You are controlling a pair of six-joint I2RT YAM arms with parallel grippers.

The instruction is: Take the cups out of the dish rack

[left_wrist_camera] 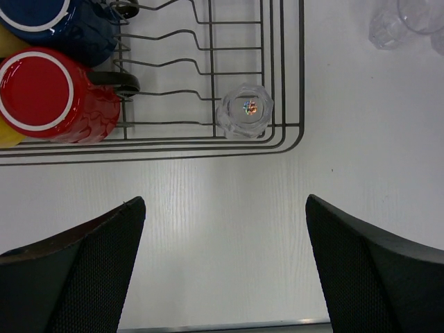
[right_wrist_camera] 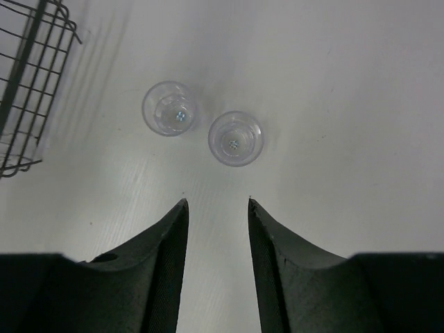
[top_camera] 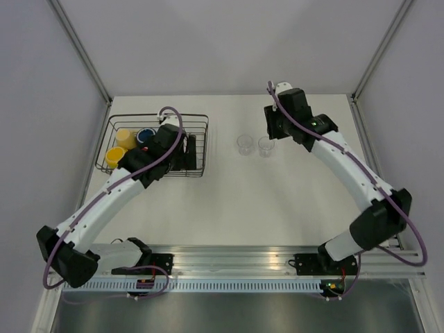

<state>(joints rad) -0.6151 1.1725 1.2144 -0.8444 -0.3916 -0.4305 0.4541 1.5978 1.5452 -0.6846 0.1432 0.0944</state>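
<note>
Hovering just outside the dish rack (left_wrist_camera: 208, 148), the left claw (left_wrist_camera: 223, 201) has its jaws spread wide with nothing between them. A clear tumbler (left_wrist_camera: 245, 111) stands in the rack's corner and the red mug (left_wrist_camera: 48, 94) sits further along. The blue mug (left_wrist_camera: 52, 17) is cut off by the frame edge. From above, the left arm (top_camera: 118, 194) hides the tumbler and nearly all the red mug, while two yellow mugs (top_camera: 116, 155) show. The right claw (right_wrist_camera: 217, 202), jaws partly parted and empty, hangs above two tumblers (right_wrist_camera: 170, 109) standing on the tabletop (right_wrist_camera: 347, 104).

light: bright, even | shadows: soft streaks beside black wire dish rack (right_wrist_camera: 21, 69) (right wrist view) | glare: highlights on glossy red mug (left_wrist_camera: 38, 90)
</note>
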